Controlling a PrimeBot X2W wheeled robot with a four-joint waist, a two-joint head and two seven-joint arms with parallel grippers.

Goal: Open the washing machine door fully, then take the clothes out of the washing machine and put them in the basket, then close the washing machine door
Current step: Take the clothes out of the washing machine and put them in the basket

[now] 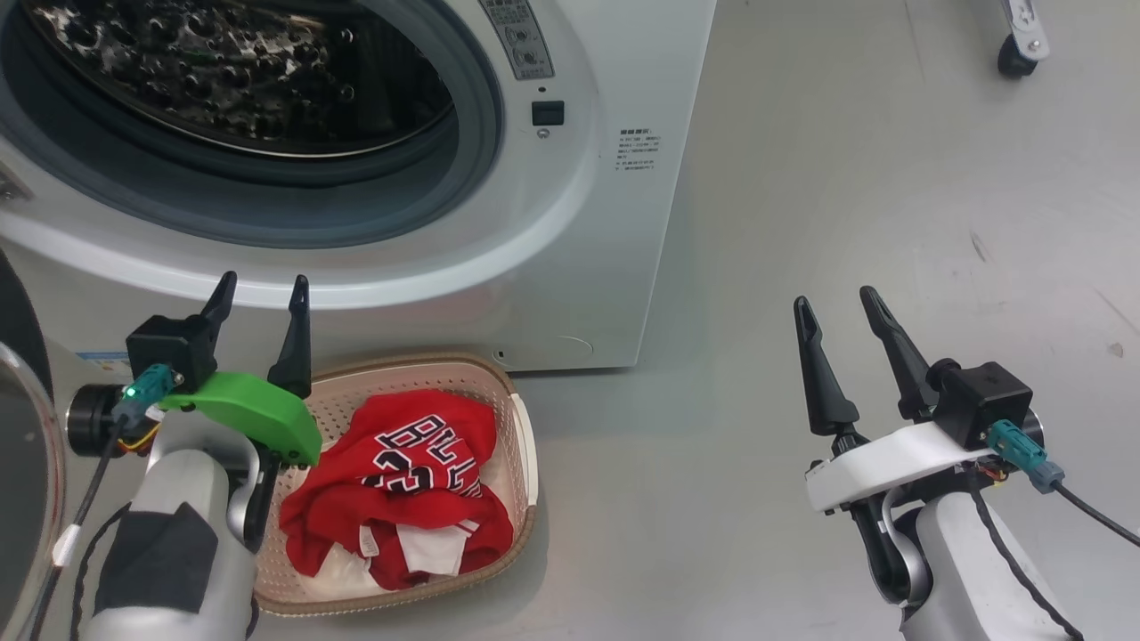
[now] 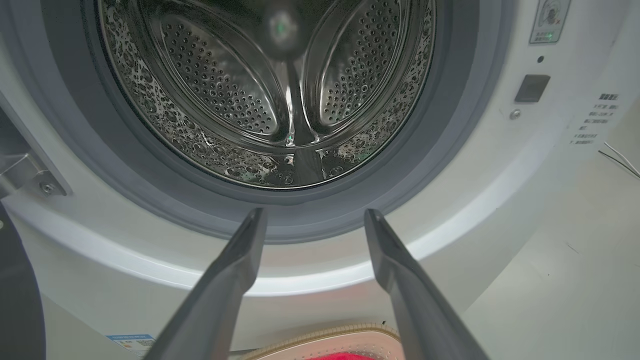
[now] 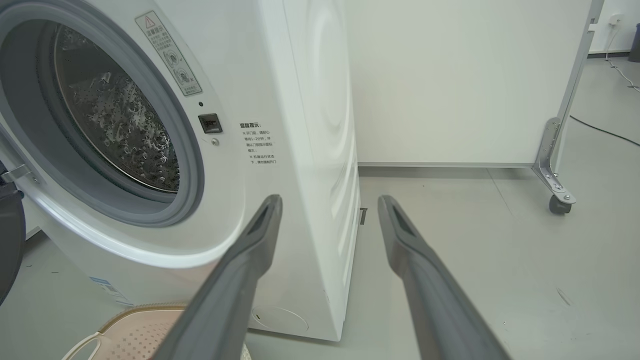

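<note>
Sitting in the basket [image 1: 419,362] at the lower middle, the clothes [image 1: 401,481] are out of the washing machine [image 1: 570,267] at the upper left, so I think only its door [image 1: 22,463] at the left edge needs shutting, while the left gripper [image 1: 264,285] and right gripper [image 1: 834,301] are spread wide, holding nothing.

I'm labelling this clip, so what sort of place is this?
Likely a lab or test room, not a home: a washing machine on bare grey floor, a wheeled white partition nearby.
</note>
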